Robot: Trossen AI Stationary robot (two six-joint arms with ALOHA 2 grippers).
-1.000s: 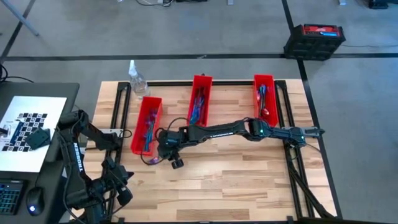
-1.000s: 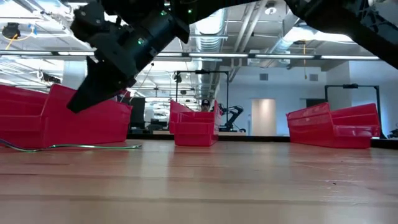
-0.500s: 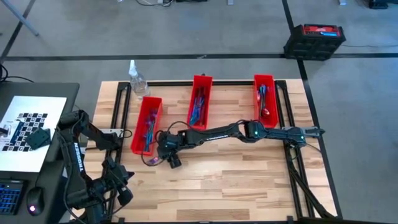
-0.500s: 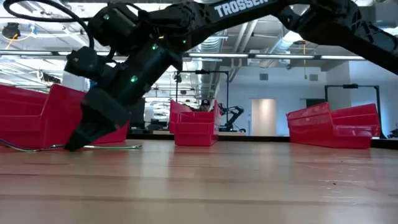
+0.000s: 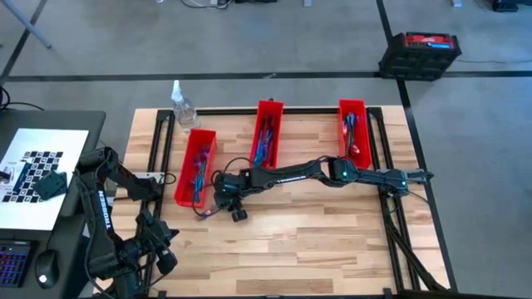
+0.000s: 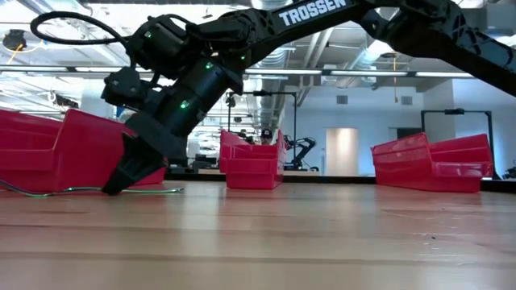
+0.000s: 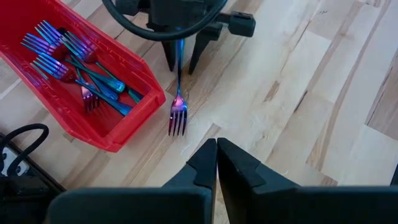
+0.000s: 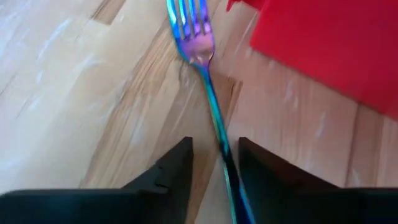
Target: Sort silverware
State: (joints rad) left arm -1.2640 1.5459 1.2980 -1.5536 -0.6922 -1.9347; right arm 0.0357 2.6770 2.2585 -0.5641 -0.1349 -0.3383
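Beside the near end of the long red plastic bin of forks (image 7: 134, 112), a slim iridescent metal fork (image 7: 178, 112) lay flat on the wooden desk (image 5: 332, 241). Its handle ran lengthwise between the parted fingers of the right pincer (image 8: 214, 163), not yet clamped. The left pincer (image 7: 216, 155), closed and empty, waited farther from the bin.

Overhead view straight down, low view level across the table (image 5: 332, 241), both wrist views close on one fork (image 7: 177, 112).
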